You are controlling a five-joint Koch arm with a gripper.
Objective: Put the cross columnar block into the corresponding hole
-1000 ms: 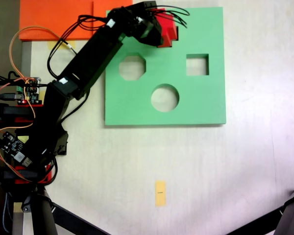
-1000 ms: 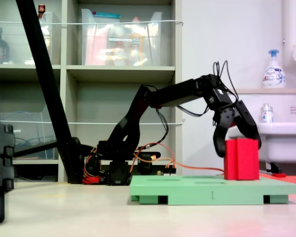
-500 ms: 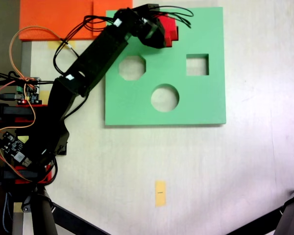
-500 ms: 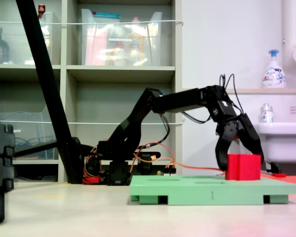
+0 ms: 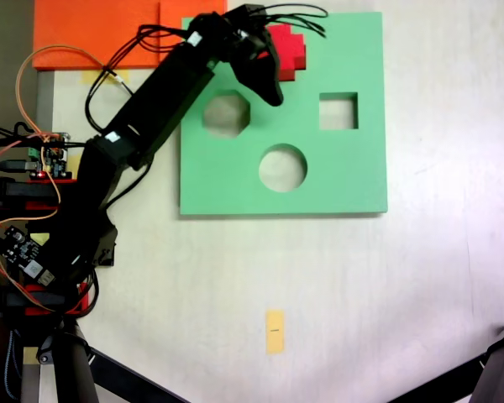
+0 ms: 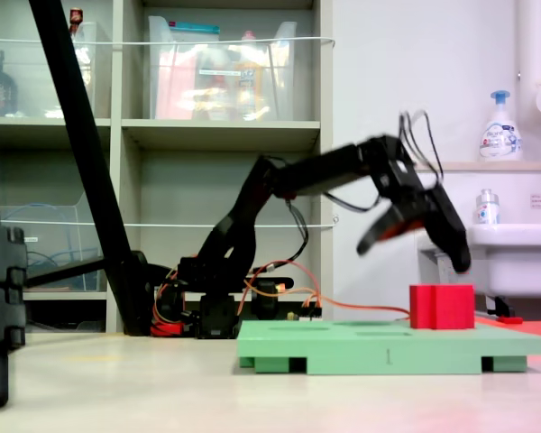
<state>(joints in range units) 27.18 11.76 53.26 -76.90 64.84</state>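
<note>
The red cross columnar block (image 5: 289,50) stands upright at the far edge of the green foam board (image 5: 336,176). It sits low in the board (image 6: 379,347), with only the block's upper part (image 6: 442,307) showing above the surface. The corresponding hole is hidden under the block. My gripper (image 6: 415,253) hangs open above and slightly left of the block, touching nothing, with its jaws spread wide. From above, the gripper (image 5: 267,65) overlaps the block's left side.
The board also has an octagonal cutout (image 5: 227,114), a square cutout (image 5: 338,111) and a round cutout (image 5: 283,168). An orange sheet (image 5: 101,34) lies beyond the board's left corner. Wires and circuit boards (image 5: 34,168) surround the arm's base. A yellow tag (image 5: 275,331) lies on the near table.
The block went down into the board and now stands lower. The gripper then let go of it, opened wide and rose above it.
</note>
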